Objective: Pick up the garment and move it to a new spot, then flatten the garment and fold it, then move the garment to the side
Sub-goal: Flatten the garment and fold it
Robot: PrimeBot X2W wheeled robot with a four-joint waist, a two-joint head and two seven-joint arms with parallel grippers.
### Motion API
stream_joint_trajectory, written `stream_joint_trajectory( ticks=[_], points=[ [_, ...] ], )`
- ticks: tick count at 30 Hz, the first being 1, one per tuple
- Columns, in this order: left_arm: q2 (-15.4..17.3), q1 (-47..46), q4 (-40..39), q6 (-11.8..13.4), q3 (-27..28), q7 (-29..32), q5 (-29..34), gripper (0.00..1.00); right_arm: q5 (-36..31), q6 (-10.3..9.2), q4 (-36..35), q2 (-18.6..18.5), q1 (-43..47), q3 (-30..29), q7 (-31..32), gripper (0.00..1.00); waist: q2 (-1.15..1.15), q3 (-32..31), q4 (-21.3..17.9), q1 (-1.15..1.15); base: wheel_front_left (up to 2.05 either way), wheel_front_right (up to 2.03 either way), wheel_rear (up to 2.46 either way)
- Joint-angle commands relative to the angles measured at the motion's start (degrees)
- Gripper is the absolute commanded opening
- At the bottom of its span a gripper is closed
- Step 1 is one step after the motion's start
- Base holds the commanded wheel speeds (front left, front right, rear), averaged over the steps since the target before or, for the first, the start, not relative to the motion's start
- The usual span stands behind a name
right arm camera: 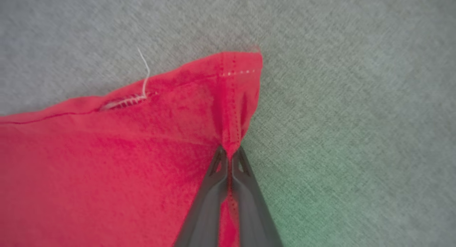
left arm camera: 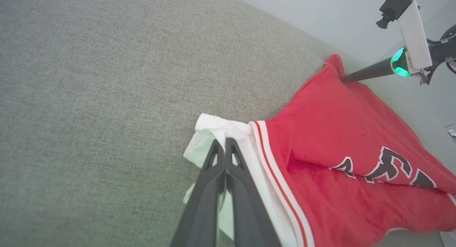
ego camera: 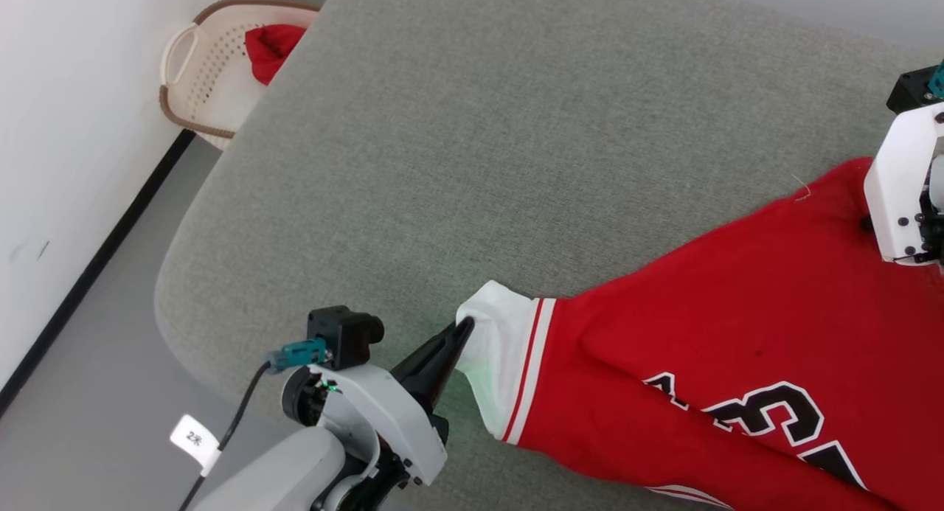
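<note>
Left end effector (ego camera: 464, 325): fingers pressed together, pinching the white sleeve (left arm camera: 217, 127) at its cuff edge. Right end effector (right arm camera: 229, 152): fingers closed on a red hem corner (right arm camera: 235, 97), loose white thread just to the left of the tips in the right wrist view. Garment (ego camera: 708, 290) lies spread between the two end effectors on the grey fabric surface (ego camera: 457, 127), lettering facing up. Far beyond the left end effector, off the surface edge: wicker basket (ego camera: 199, 61) with a red cloth (ego camera: 271, 48).
</note>
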Motion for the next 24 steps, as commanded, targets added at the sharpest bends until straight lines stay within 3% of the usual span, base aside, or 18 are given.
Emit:
stream_joint_trajectory(
  ticks=[1, 8, 18, 24],
  points=[
    [0.08, -0.19, 0.16, 0.00, 0.17, -0.36, -0.17, 0.00, 0.01, -0.10, 2.46, 0.19, 2.53, 0.78, 0.25, 0.00, 0.00, -0.28, -0.50, 0.00, 0.00, 0.00, 0.00],
    [3.03, -1.77, -1.47, 0.20, 1.36, 3.14, -1.88, 0.00, 1.98, -0.09, 1.22, 2.36, -1.06, -0.22, -2.09, 0.00, 0.00, -2.24, -3.51, 0.00, 0.00, 0.00, 0.00],
    [13.21, -11.74, -7.66, 1.76, 3.98, 13.89, -0.85, 0.00, 6.59, -0.08, -3.44, 4.26, -5.80, -1.35, -6.53, 0.00, 0.00, -7.76, -9.69, 0.00, 0.00, 0.00, 0.00],
    [16.31, -21.78, -5.54, -0.67, 5.69, 20.60, -0.30, 0.00, 5.22, -0.08, -3.24, 5.10, -8.99, -2.98, -12.70, 0.00, 0.00, -11.60, -13.03, 0.00, 0.00, 0.00, 0.00]
  ],
)
